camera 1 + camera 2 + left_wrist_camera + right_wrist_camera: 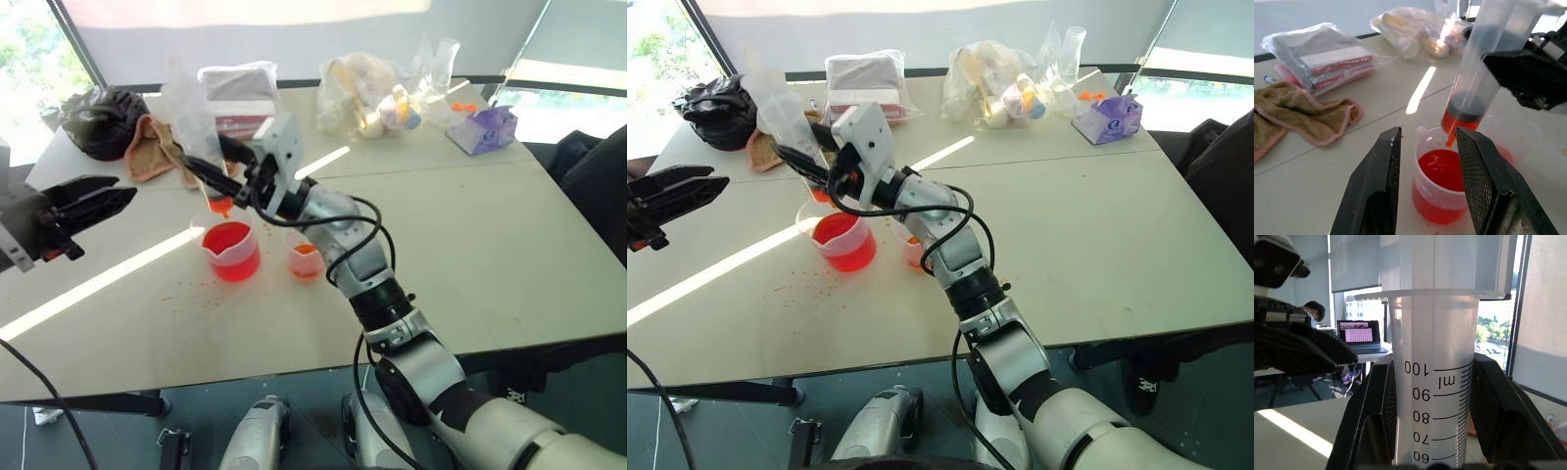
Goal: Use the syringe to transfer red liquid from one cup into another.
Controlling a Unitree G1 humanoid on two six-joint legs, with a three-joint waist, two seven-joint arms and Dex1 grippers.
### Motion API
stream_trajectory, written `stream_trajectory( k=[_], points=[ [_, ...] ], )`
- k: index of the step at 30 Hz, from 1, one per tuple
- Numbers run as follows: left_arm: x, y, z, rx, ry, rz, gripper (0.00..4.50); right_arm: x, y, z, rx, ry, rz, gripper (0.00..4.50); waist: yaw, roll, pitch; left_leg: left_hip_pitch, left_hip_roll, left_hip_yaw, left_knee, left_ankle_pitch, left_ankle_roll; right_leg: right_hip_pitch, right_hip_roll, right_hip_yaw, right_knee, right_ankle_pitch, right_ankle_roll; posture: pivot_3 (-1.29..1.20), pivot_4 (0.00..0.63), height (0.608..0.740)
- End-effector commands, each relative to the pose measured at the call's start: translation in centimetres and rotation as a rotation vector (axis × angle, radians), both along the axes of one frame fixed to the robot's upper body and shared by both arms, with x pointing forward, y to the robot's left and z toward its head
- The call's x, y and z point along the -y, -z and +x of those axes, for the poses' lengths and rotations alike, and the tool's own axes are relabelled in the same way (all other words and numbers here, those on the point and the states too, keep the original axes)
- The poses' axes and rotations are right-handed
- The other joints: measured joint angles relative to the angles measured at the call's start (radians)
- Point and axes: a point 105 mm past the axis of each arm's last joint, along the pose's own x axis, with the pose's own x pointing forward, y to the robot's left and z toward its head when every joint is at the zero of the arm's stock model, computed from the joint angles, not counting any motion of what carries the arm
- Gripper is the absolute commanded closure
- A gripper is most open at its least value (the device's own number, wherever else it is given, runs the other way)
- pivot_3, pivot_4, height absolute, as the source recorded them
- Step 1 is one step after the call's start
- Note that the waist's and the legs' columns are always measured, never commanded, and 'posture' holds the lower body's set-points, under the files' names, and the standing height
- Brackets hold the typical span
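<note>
Clamped in the right hand (1432,431), the syringe (1476,83) is held tip-down just over the beaker (232,251), with a little red liquid (1459,120) drawn into its barrel. To the side, the left hand (98,208) is spread and holds nothing. Most liquid is still in the beaker; the cup (306,258) nearby on the bench (490,245) holds only a little, so emptying is judged to remain.

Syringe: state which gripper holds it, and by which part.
The right gripper holds the syringe, clamped on its barrel just below the flange. The left gripper is open and empty.
</note>
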Motion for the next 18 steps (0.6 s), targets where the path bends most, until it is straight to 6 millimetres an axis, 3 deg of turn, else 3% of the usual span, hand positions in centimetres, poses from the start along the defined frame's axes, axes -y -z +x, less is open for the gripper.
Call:
stream_trajectory(
  k=[1,11,14,18],
  points=[
    [0.5,-0.8,0.8,0.054,0.029,-0.012,2.66,1.9,-3.8,-0.9,0.044,0.012,0.087,3.03,0.001,0.0,0.0,0.0,0.0,0.0,0.0,0.0,0.0,0.0,0.0,0.0,0.0,0.0,0.0,0.0,0.15,0.736],
    [3.6,-0.6,5.2,0.057,0.185,-0.034,2.66,9.0,-4.7,-1.1,-0.174,0.091,0.128,3.03,0.007,-0.001,0.0,0.0,0.0,0.001,-0.001,0.0,0.0,0.001,0.0,0.0,-0.001,0.0,0.0,0.0,0.15,0.736],
    [4.2,-0.8,5.9,0.065,0.224,-0.034,2.66,9.7,-4.1,-1.4,-0.185,0.125,0.104,3.03,-0.001,-0.001,0.0,0.0,0.001,0.001,-0.002,0.0,0.0,0.0,0.0,0.0,-0.001,0.0,0.0,0.0,0.15,0.736],
    [6.4,-1.8,7.1,0.095,0.315,-0.035,2.66,10.2,-1.2,-1.4,-0.217,0.185,0.042,3.03,-0.001,-0.001,0.0,0.0,0.002,0.003,-0.003,0.0,0.0,0.0,0.0,0.0,-0.001,0.001,0.0,0.0,0.15,0.736]
  ],
)
